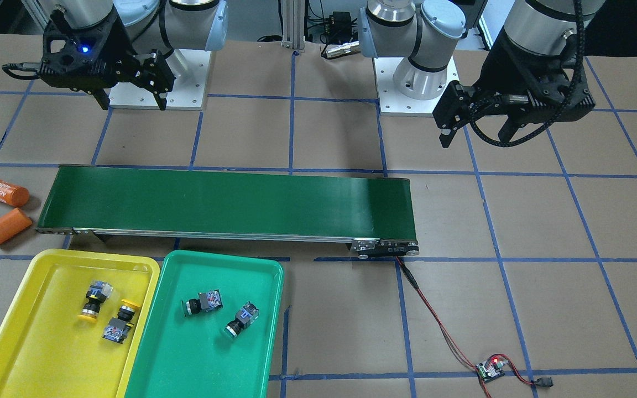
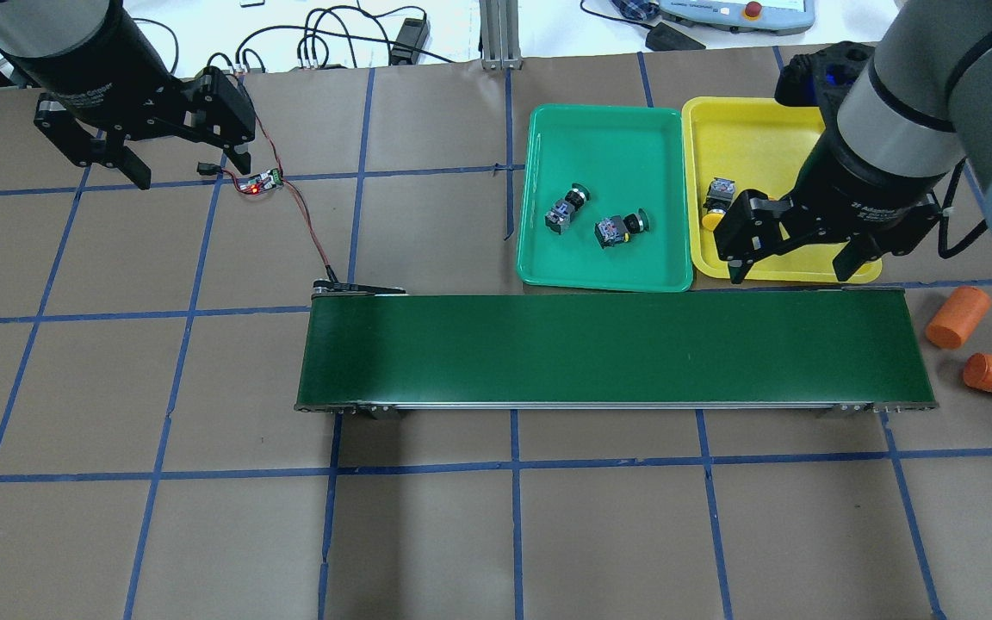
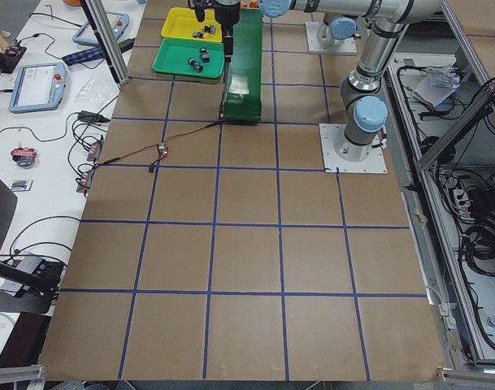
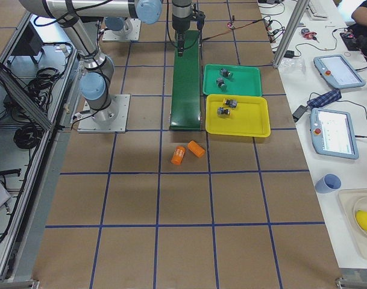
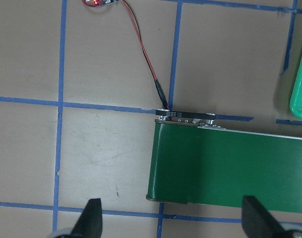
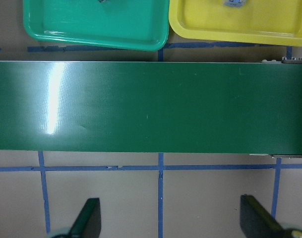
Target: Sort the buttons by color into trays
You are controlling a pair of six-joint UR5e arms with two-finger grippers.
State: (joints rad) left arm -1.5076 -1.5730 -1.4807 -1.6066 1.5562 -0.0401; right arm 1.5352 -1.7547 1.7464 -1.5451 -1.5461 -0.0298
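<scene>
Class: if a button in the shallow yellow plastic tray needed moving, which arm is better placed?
Right. The right gripper, open, hangs by the yellow tray's end of the green conveyor belt; the left gripper is past the other end.

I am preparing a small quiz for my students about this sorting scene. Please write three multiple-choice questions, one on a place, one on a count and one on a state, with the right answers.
1. Where do the two orange cylinders lie?
A) on the table, beside the conveyor belt end
B) on the belt
C) in a tray

2. How many buttons lie in the green tray?
A) one
B) four
C) two

3. How is the left gripper?
A) shut on a button
B) open and empty
C) shut on a cable

Answers:
1 A: both lie on the table just off the belt's end.
2 C: two green-capped ones show there.
3 B: its jaws stand apart with nothing between them.
</scene>
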